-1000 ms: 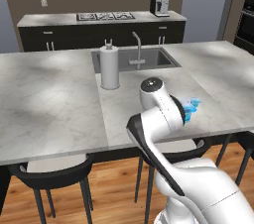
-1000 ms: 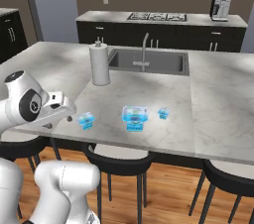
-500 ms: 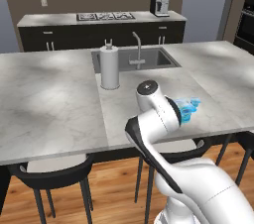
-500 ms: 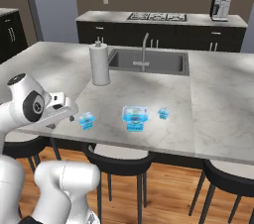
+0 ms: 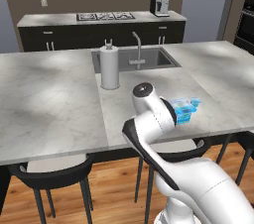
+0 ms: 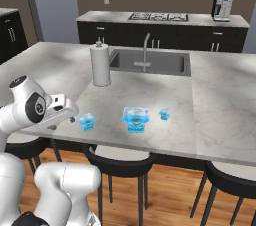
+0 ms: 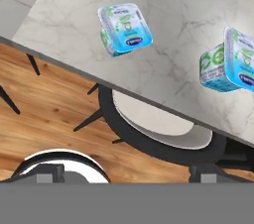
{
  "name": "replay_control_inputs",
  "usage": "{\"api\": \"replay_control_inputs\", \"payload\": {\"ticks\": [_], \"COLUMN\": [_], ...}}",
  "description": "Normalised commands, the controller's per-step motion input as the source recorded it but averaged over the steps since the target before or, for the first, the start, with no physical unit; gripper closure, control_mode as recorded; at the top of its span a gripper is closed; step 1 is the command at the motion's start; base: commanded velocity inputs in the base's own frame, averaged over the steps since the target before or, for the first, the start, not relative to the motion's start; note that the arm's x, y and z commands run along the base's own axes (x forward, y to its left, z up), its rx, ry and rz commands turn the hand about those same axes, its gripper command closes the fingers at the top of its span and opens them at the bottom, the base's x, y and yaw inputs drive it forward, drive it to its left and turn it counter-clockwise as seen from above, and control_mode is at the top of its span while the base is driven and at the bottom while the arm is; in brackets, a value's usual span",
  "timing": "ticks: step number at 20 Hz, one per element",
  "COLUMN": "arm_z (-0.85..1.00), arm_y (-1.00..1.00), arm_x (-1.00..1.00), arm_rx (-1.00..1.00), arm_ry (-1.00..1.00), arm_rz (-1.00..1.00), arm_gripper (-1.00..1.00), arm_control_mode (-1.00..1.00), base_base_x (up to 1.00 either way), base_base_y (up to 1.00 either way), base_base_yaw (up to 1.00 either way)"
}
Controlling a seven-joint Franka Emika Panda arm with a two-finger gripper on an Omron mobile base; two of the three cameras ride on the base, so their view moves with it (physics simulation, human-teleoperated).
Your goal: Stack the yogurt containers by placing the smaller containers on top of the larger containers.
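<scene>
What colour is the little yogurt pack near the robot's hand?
Light blue and white with green marks; the smaller yogurt pack shows best in the hand view.

No word, brand or number can be read anywhere in these pictures. The smaller yogurt pack [image 7: 124, 28] carries a dark-blue band with tiny white marks and a green emblem on its lid, and the larger yogurt pack [image 7: 229, 62] bears big green curved marks on its side and a similar dark-blue band on its lid, yet all of it is too blurred to make out as letters. Both packs stand on the marble surface [image 7: 188, 15], well apart from each other.
</scene>
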Motion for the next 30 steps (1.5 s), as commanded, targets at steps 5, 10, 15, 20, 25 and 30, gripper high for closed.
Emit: {"api": "replay_control_inputs", "payload": {"ticks": [5, 10, 15, 20, 25, 30], "arm_z": [-0.17, -0.14, -0.1, -0.08, -0.16, -0.24], "arm_y": [0.0, 0.02, 0.04, 0.01, 0.0, 0.0], "arm_x": [0.25, 0.28, 0.28, 0.24, 0.18, 0.14], "arm_rx": [-0.01, -0.02, -0.03, -0.03, -0.04, -0.03], "arm_ry": [-0.01, 0.0, 0.0, 0.0, -0.01, 0.0], "arm_rz": [0.01, 0.0, 0.0, 0.0, 0.0, 0.0], "arm_gripper": [-1.0, -1.0, -1.0, -1.0, -1.0, -1.0], "arm_control_mode": [-1.0, -1.0, -1.0, -1.0, -1.0, -1.0], "base_base_x": [0.0, 0.0, 0.0, 0.0, 0.0, 0.0], "base_base_y": [0.0, 0.0, 0.0, 0.0, 0.0, 0.0], "base_base_yaw": [0.0, 0.0, 0.0, 0.0, 0.0, 0.0]}}
